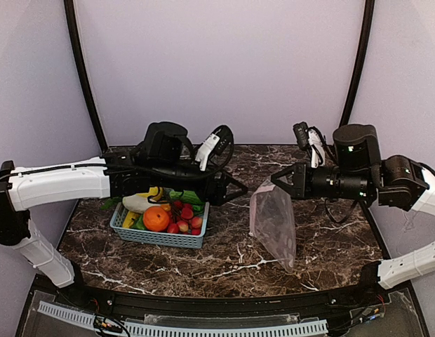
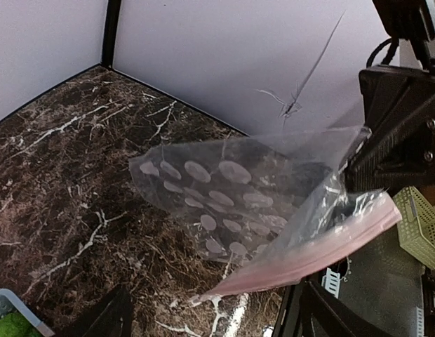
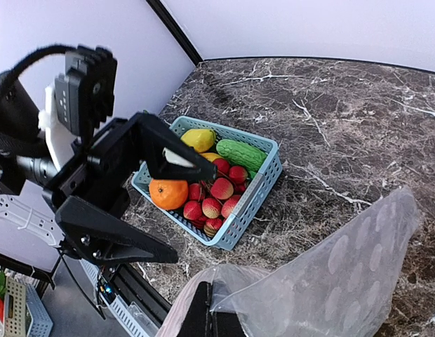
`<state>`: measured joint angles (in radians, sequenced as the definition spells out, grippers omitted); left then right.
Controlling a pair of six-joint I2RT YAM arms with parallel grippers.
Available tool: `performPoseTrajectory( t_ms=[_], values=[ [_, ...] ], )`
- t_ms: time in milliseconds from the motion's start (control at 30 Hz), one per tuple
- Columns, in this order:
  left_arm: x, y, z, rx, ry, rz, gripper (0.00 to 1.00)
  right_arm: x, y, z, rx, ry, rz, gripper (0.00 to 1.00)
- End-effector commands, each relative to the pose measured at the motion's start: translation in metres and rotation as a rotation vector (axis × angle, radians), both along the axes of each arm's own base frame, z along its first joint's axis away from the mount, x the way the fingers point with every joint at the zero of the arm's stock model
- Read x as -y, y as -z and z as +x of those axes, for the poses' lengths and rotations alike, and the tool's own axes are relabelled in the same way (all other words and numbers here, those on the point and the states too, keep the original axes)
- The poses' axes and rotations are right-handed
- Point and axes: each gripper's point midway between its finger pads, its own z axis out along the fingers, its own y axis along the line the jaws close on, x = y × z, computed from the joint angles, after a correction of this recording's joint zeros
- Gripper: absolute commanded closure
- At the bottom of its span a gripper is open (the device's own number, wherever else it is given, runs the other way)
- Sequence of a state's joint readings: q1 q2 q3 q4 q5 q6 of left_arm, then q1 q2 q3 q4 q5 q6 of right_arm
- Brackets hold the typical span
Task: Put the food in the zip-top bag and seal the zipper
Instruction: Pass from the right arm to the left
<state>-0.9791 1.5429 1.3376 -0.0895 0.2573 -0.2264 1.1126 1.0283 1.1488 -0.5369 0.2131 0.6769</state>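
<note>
The food is small toy produce piled in a light blue lattice basket at 9 o'clock on the table: one orange, red strawberries, a green cucumber and a yellow pepper.

The zip-top bag is clear with pale dots. It hangs tilted at 3 o'clock of the food and is empty. The zipper is a pinkish strip along the mouth edge, facing 9 o'clock.
</note>
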Motion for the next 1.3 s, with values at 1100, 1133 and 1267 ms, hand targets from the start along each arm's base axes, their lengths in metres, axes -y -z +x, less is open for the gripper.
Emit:
performPoseTrajectory(
  t_ms=[1100,1133,1267],
  values=[
    [-0.029,0.032,-0.06,-0.239,-0.028,-0.351,0.05,0.025,-0.115,-0.035,0.118,-0.103,0.548,1.0],
    [-0.028,0.031,-0.061,-0.252,-0.025,-0.363,0.05,0.026,-0.117,-0.035,0.122,-0.104,0.556,1.0],
    [-0.023,0.024,-0.066,-0.278,0.005,-0.411,0.05,0.027,-0.127,-0.037,0.138,-0.113,0.59,1.0]
  ],
)
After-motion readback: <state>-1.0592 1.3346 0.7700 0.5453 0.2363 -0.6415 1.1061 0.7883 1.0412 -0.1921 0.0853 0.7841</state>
